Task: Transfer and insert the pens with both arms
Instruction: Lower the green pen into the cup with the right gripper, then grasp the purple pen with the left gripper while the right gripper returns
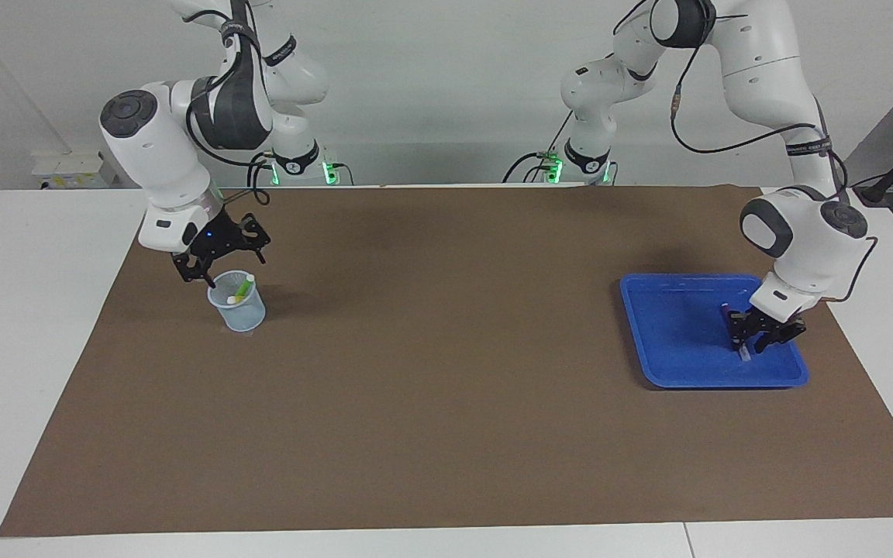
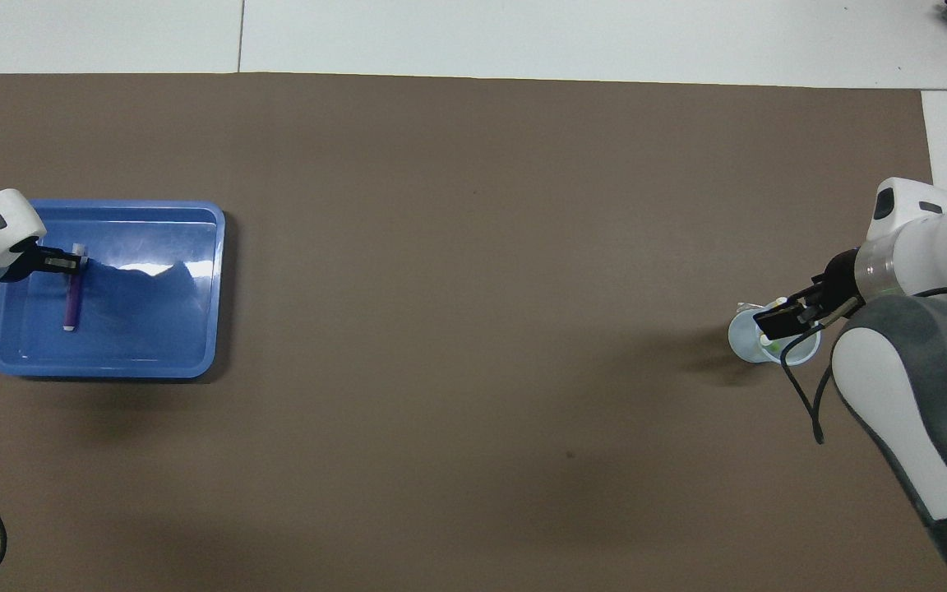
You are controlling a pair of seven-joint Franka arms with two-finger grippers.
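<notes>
Bench (image 1: 28,349): white, covered by a brown mat (image 1: 446,403).
On mat, frame right: blue tray (image 1: 675,372).
On mat, frame left: pale translucent cup (image 1: 239,311).

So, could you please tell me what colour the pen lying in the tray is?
Purple, with a pale whitish end; the pen shows best in the overhead view.

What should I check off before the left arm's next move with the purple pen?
1. Left gripper down at the purple pen in the blue tray: ok.
2. Purple pen lifted off the tray: not ok, it lies in it.
3. Firm hold on the purple pen: not ok, the gripper is still closing.
4. Green pen standing in the cup: ok.
5. Right gripper open over the cup, holding nothing: ok.
</notes>
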